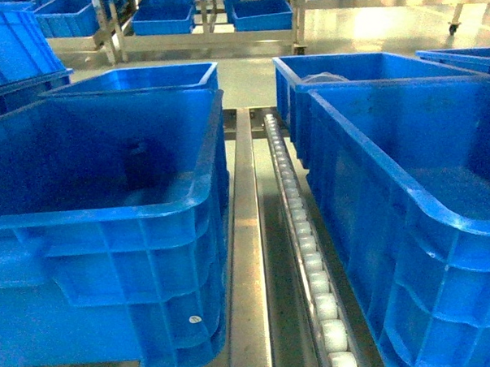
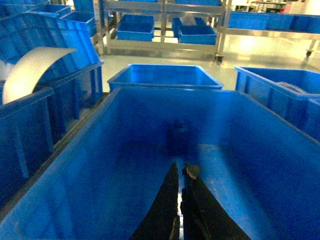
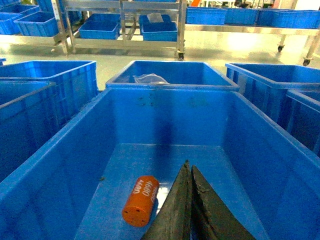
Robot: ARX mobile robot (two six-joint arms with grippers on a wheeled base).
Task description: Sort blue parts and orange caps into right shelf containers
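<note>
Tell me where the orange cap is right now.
In the right wrist view, the orange cap lies on its side on the floor of the near blue crate, just left of the right pincer; the head view does not show it.

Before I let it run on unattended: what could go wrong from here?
1. The orange cap lies on its side on the smooth floor of the right crate; it may roll when touched.
2. The right gripper looks shut, so it must open before grasping.
3. Both deep crates' walls stand close around the left gripper too; sideways moves may hit them.
</note>
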